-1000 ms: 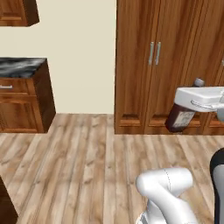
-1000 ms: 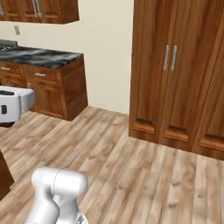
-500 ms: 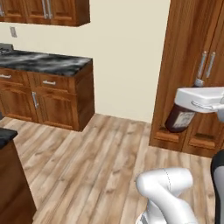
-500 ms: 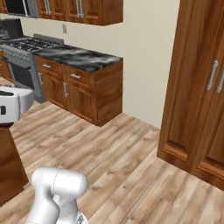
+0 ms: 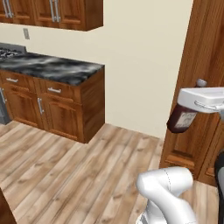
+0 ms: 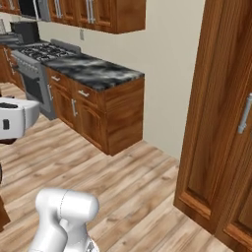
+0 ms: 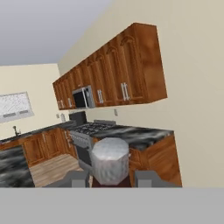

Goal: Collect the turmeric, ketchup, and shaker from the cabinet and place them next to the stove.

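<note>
Ketchup point(image 5: 180, 119) hangs tilted beneath the white hand at right of the left base view. In the hand view, the claw point(image 7: 110, 178) is closed on its capped neck at bottom centre; the stove point(image 7: 89, 129) lies beyond, beside the tabletop point(image 7: 144, 135).

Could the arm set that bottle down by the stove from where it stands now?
Probably not yet. The stove sits far off at the counter's other end, across open floor. Nothing blocks the way, but the base must drive closer. The bottle hangs in the fingers.
</note>
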Robot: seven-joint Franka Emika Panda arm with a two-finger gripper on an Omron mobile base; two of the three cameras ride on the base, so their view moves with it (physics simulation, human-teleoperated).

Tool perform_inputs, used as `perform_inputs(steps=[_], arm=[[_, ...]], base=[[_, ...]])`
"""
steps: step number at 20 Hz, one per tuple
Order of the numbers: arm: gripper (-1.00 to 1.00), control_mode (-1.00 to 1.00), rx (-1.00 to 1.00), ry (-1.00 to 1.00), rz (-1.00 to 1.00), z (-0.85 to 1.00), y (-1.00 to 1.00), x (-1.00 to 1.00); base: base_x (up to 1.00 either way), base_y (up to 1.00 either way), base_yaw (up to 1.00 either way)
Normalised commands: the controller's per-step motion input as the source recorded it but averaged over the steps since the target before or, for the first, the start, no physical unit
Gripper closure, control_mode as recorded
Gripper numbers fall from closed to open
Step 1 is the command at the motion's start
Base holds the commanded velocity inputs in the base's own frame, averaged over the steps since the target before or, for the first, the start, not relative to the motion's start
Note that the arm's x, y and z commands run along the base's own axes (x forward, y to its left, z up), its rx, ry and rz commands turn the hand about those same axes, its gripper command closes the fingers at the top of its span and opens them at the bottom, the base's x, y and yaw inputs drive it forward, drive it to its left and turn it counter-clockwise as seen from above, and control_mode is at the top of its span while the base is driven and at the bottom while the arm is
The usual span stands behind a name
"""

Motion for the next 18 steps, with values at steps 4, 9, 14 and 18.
perform_inputs(steps=[4, 9, 14, 18], arm=[[1.0, 1.0, 0.0, 0.0, 0.0, 0.0, 0.0, 0.0], [1.0, 1.0, 0.0, 0.0, 0.0, 0.0, 0.0, 0.0], [1.0, 1.0, 0.0, 0.0, 0.0, 0.0, 0.0, 0.0], [1.0, 1.0, 0.0, 0.0, 0.0, 0.0, 0.0, 0.0]], base=[[0.8, -0.23, 0.02], [0.84, -0.04, 0.0], [0.93, 0.0, 0.0], [0.89, 0.05, 0.0]])
